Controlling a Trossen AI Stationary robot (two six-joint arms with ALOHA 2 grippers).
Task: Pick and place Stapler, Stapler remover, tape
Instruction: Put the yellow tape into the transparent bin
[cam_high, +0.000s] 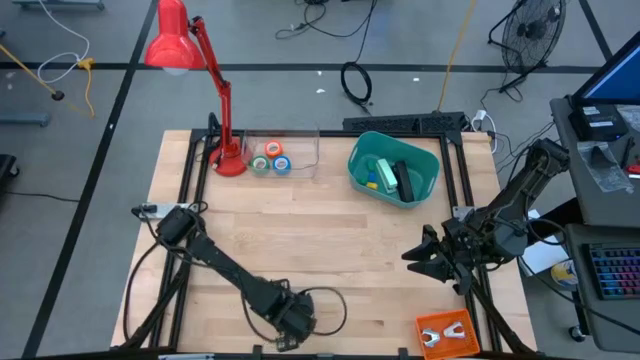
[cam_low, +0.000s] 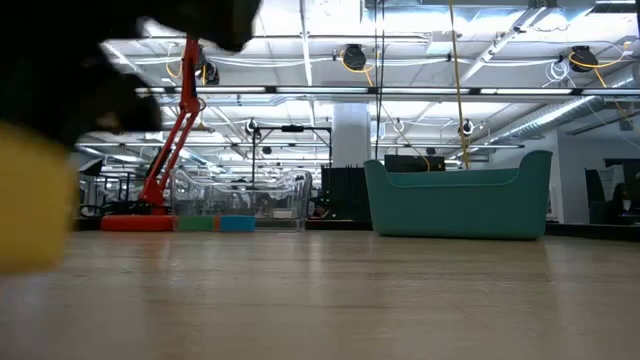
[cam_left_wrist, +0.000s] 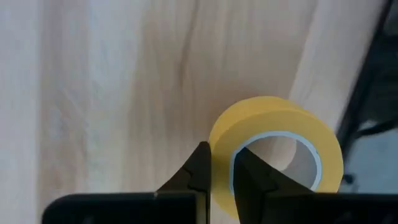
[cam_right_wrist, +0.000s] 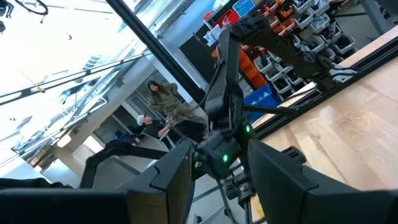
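A yellow tape roll is near the table's front edge, left of centre, its hole facing up; it shows as a yellow blur in the low view. My left gripper points down and is shut on it. The black stapler lies in the teal bin at the back, right of centre. Orange, green and blue tape rolls sit in a clear tray at the back. An orange tray with two small pale things in it lies at the front right corner. My right gripper hangs open above the table's right side. My left gripper has the yellow roll's wall pinched between its two fingers, one finger inside the hole and one outside. The fingers come from above, pointing down. The roll is held just above the table.
A red desk lamp stands at the back left beside the clear tray. Black rails run along the table's left and right sides. Bare wood stretches across the middle of the table between the arms.
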